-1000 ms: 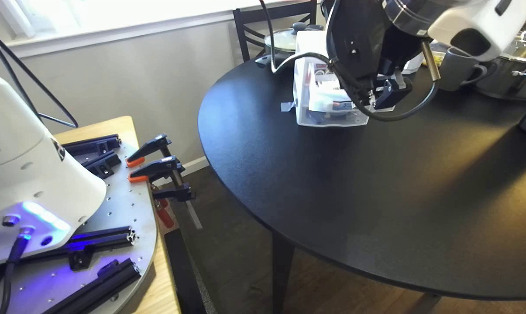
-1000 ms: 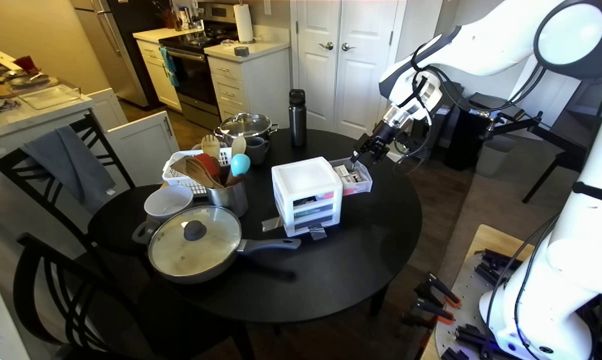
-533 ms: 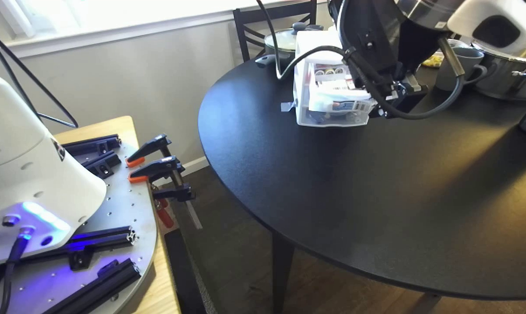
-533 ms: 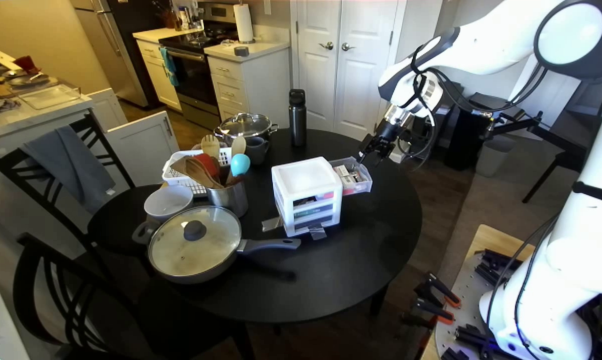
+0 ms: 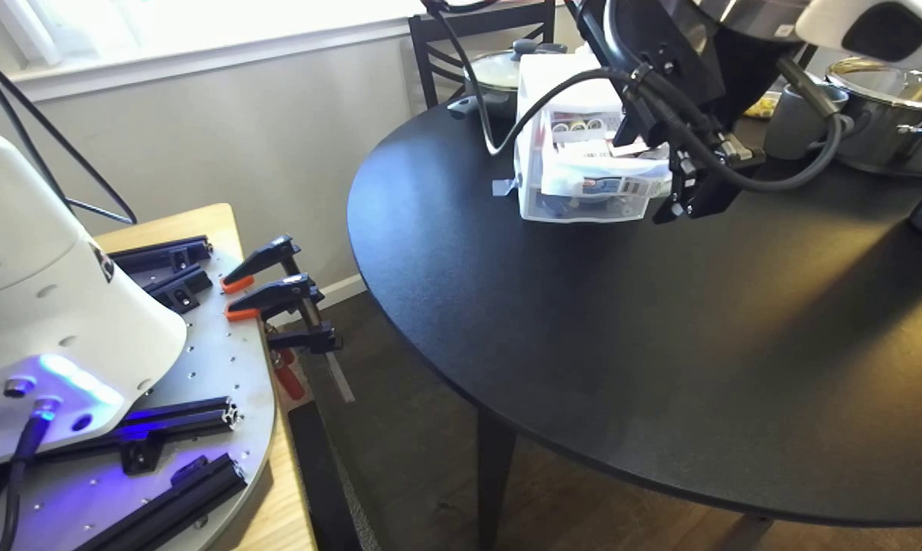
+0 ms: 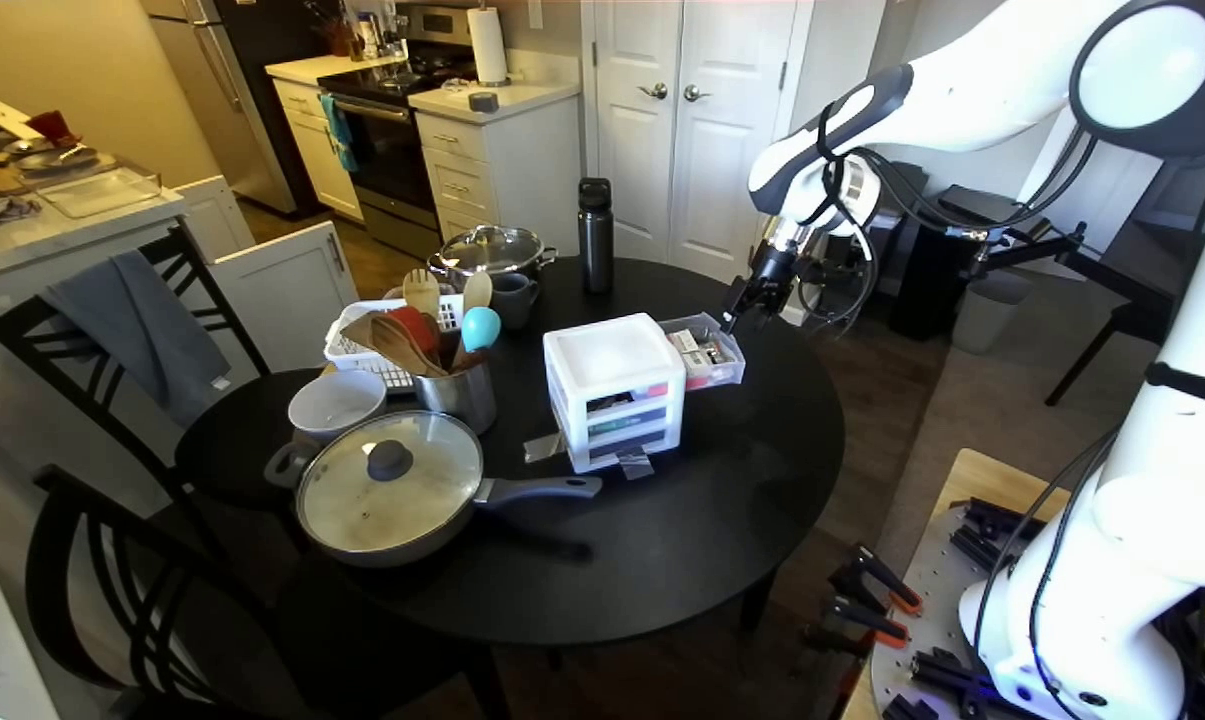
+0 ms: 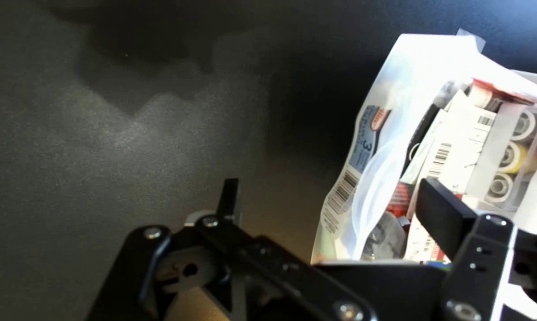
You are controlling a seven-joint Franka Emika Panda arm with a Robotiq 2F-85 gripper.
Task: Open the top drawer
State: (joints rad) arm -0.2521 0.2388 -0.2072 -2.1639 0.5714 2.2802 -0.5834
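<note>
The top drawer point(image 5: 568, 182), shallow clear plastic with small packets and spools inside, stands pulled out of the white-framed organizer point(image 5: 548, 80). An exterior view shows the drawer point(image 6: 719, 376) jutting from the organizer point(image 6: 612, 350). In the wrist view the drawer's labelled front point(image 7: 353, 169) runs between the finger tips as seen from above. My gripper point(image 7: 328, 183) is open and empty, its fingers point(image 7: 444, 214) wide apart. One finger shows over the drawer's contents, the other outside its front. It is at the drawer's outer corner in both exterior views point(image 5: 650, 172) point(image 6: 734, 318). Whether it touches is unclear.
A lidded pan point(image 6: 392, 485), a utensil holder point(image 6: 462, 395), a white bowl point(image 6: 338, 402), a white basket point(image 6: 347, 340), a mug point(image 6: 512, 298), a pot point(image 6: 492, 250) and a dark bottle point(image 6: 595, 235) stand on the round black table point(image 6: 722, 530). Tape strips point(image 6: 636, 465) lie at the organizer's base.
My gripper has shifted outward from the organizer toward the drawer's outer corner and turned; its fingers now show clearly spread. The drawer and organizer have not visibly moved.
</note>
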